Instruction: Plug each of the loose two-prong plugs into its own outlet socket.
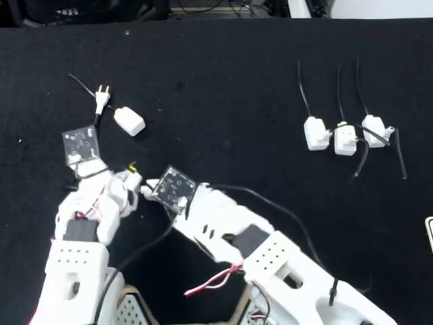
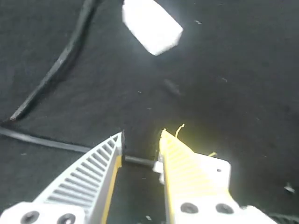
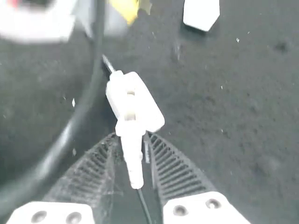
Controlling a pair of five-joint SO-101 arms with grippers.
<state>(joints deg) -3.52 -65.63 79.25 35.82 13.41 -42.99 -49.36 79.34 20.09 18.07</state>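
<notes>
The right pincer (image 3: 131,138) is clamped on the thin stem of a white plug (image 3: 134,100), whose long axis runs straight out from it, while the loose socket (image 3: 201,13) lies on the table (image 1: 223,81) near ahead, a little off that line.

Table covered edge to edge in black cloth (image 1: 223,74), matte, flecked with pale lint and small specks, the rough weave showing close up in both wrist views. Past the far edge runs a thin strip of room: dark gear (image 1: 81,8) at the left, loose cables (image 1: 223,7) in the middle over a lighter surface, a white panel (image 1: 379,7) at the right corner. Light soft and even from above; a pale object (image 1: 430,233), cut off by the frame, sits at the cloth's right side.
</notes>
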